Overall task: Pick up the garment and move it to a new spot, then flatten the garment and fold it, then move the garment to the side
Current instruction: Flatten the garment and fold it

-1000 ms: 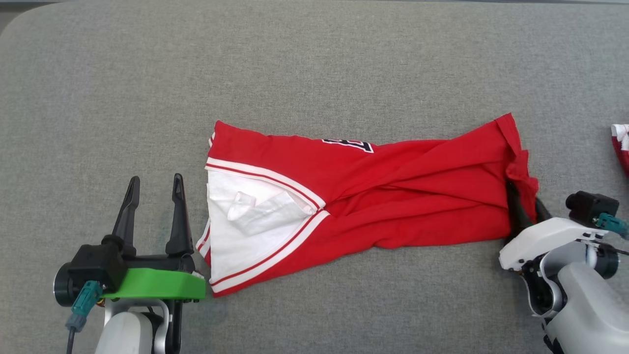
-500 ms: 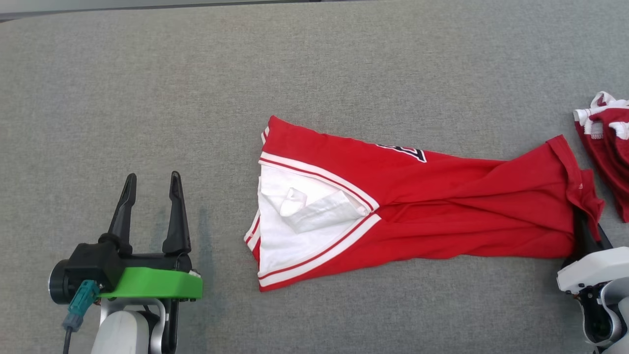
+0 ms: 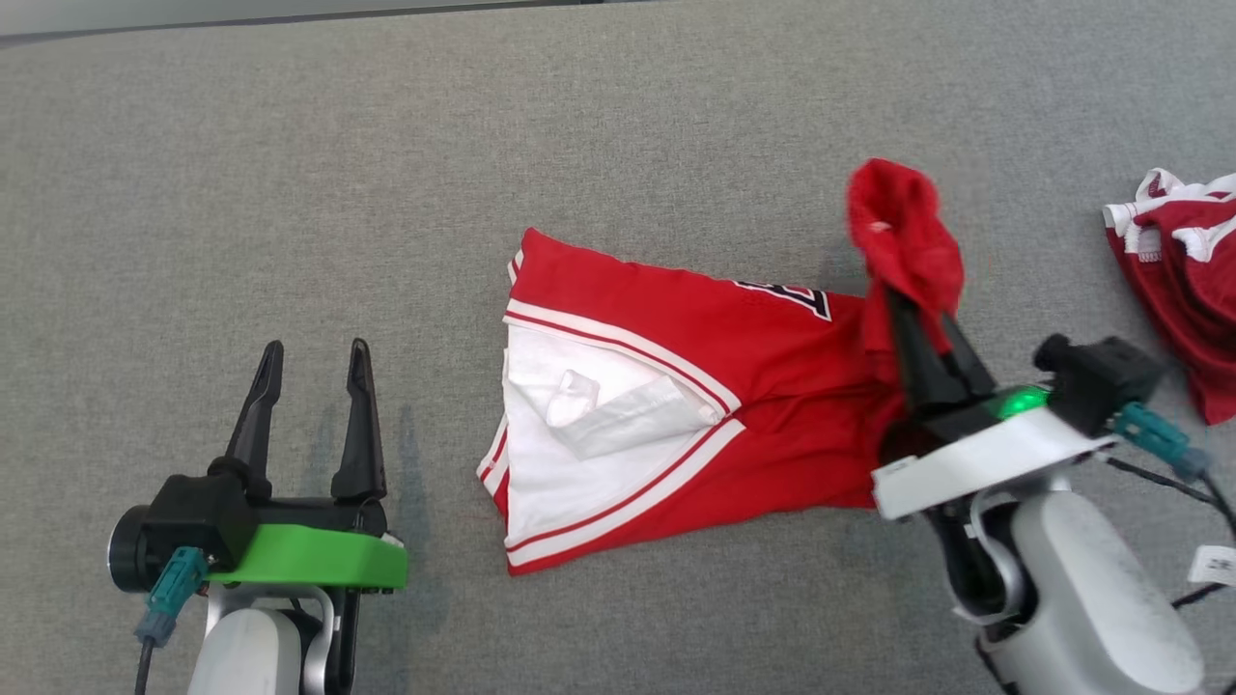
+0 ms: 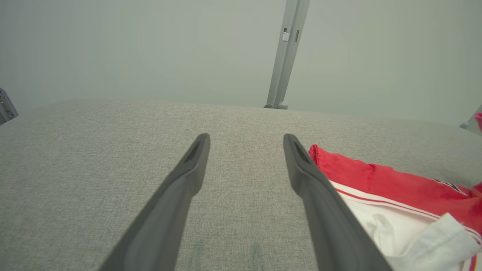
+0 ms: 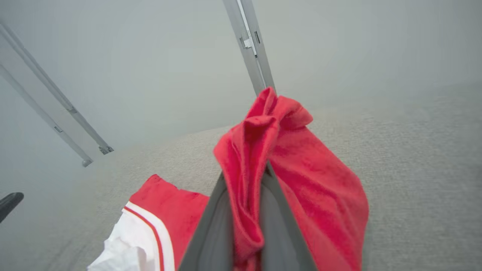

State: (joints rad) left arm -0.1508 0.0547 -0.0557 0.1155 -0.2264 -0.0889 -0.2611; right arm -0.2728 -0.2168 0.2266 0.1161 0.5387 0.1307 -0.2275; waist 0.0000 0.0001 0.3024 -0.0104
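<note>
The garment, a red jersey with white and red trim, is seen near the middle of the grey cloth-covered surface in the head view; its long axis is laid from left to right across that view, with the right end a little nearer the far edge; the trimmed opening, in which a white lining and a rumpled white fold are shown, is pointed toward the robot's left, and dark lettering is partly seen on the far edge of the red body; the opposite end is gathered into a bunch and is pinched by the right gripper, whose two dark fingers are brought together on the cloth, so that the red fabric is draped over and beyond the fingertips; in the right wrist view the same bunch of the garment is seen clamped in the right gripper, with a grey metal post behind it; the left gripper is held at the lower left, just beside the trimmed end but apart from it, with its jaws spread wide and nothing between them; in the left wrist view the left gripper is seen over bare grey surface, the garment lying to its right; a second red and white garment is heaped at the right edge, well apart from the first.
</note>
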